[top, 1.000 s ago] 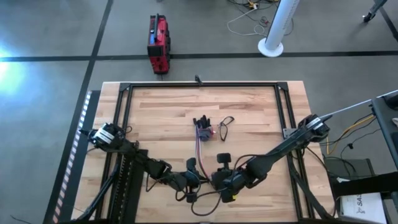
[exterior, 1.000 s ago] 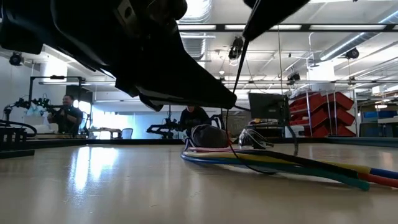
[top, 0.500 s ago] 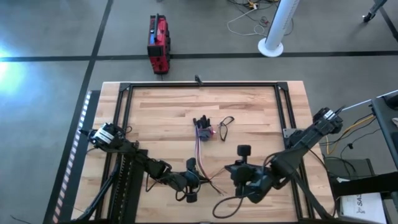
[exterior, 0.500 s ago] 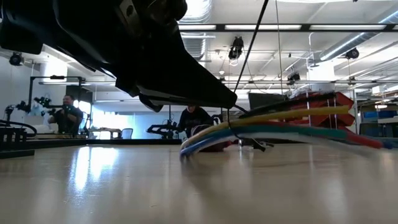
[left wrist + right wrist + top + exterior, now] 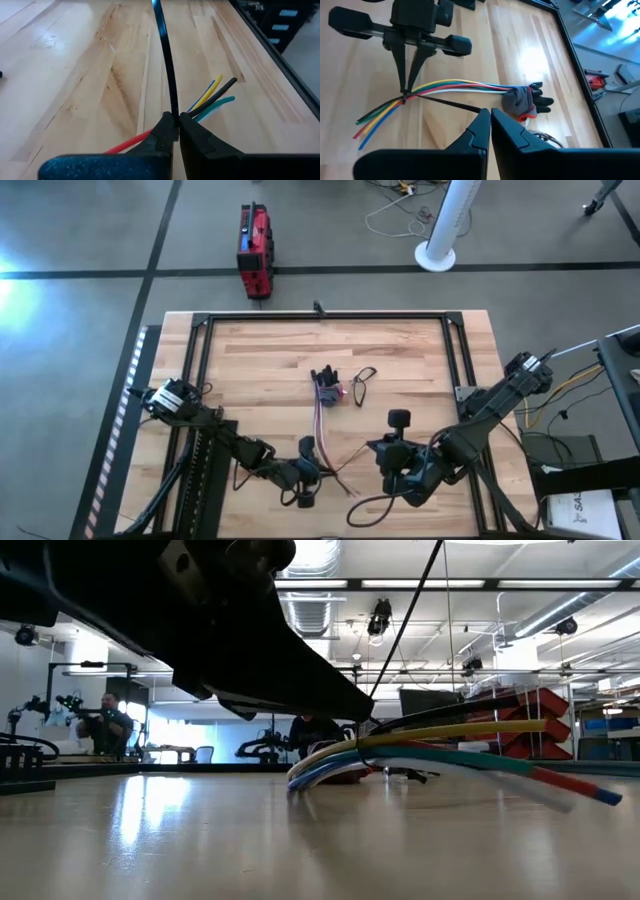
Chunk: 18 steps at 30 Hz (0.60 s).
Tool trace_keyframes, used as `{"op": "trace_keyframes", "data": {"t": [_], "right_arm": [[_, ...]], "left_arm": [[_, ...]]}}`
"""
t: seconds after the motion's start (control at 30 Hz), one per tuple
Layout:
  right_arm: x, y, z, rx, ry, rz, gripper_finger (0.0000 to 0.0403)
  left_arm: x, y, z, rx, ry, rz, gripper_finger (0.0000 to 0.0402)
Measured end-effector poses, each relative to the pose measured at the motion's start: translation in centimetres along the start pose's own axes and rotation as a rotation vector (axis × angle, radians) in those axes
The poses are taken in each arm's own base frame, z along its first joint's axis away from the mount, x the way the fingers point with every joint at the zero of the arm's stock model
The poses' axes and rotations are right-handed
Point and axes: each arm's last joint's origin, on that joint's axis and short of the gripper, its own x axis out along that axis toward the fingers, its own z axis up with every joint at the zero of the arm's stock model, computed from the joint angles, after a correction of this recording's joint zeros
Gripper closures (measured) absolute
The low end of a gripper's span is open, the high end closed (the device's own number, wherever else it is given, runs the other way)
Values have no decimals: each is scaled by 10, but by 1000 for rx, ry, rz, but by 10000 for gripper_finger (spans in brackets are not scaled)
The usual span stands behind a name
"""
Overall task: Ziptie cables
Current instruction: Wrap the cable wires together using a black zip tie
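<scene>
High view: glasses beside cables (image 5: pixel 322 415)

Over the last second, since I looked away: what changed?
The right gripper pulled away rightward, drawing the ziptie; the cables had their free ends lifted off the table. The left gripper stayed shut on the ziptie, in place.

Both arms are reaching in low over the near half of the table. The left gripper (image 5: pixel 306 476) sits out in front of its arm, fingers (image 5: pixel 167 131) pinched tight together, pointing toward the table's right side. The right gripper (image 5: pixel 490 114) is just beside it, near the front edge, elbow folded back, fingers pressed together too and aimed back toward the left one.
</scene>
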Motion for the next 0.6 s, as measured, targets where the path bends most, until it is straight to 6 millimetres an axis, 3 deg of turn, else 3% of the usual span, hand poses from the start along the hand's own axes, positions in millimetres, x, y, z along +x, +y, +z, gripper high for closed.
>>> {"op": "trace_keyframes", "data": {"t": [0.23,0.6], "right_arm": [[5,10,-4,-5,54,75,388],[46,47,-10,-41,99,89,270]], "left_arm": [[-5,-3,-5,68,94,-74,400],[-60,-12,4,94,373,-112,400]]}}
